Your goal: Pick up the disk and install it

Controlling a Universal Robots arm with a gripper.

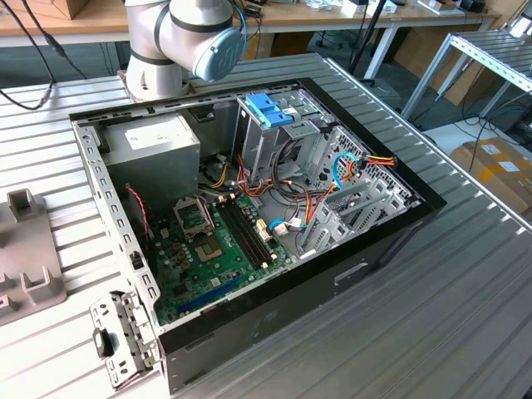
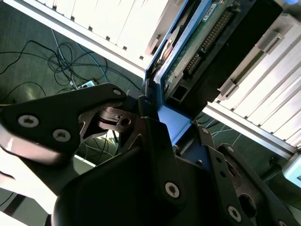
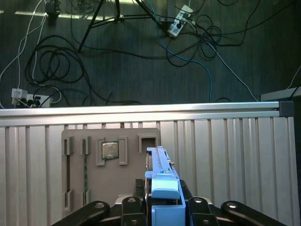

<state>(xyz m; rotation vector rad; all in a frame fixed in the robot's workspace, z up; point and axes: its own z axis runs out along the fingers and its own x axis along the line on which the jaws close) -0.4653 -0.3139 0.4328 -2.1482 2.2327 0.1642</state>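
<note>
**Workshop update: a firm grab, held in mid-air**

Ribbed metal table (image 1: 465, 274) right across the exterior view, and dead centre on it a black computer case (image 1: 274, 320) lying with its side off. Up at twelve o'clock the grey arm (image 1: 187, 37) stands planted just behind the case. Look inside: a silver power supply (image 1: 154, 154) at ten o'clock of the case and the green main board (image 1: 212, 249) down at seven. Near one o'clock is a metal drive cage (image 1: 278, 150) with a blue bracket (image 1: 268, 108) sitting on top. Red, yellow and blue wires (image 1: 312, 204) tangle between board and cage. Over at nine o'clock of the view a grey tray (image 1: 29, 249) rests on the table, well apart from the case. At seven o'clock a loose metal plate (image 1: 120, 337) lies just beside the case's corner.

Now the wrist views, and there it is! The claw (image 3: 162, 207) is clamped narrow on the disk (image 3: 160, 165), black fingers (image 2: 84, 113) pressing its blue frame from both sides. In the first wrist view the disk is held on edge over a grey holder (image 3: 110, 188) with a small square chip (image 3: 110, 150) set in it. Beyond the table's rail lies dark floor (image 3: 141, 84) strewn with cables (image 3: 56, 70). In the second wrist view the disk's green circuit side (image 2: 207, 33) and its connectors face the camera.
</note>
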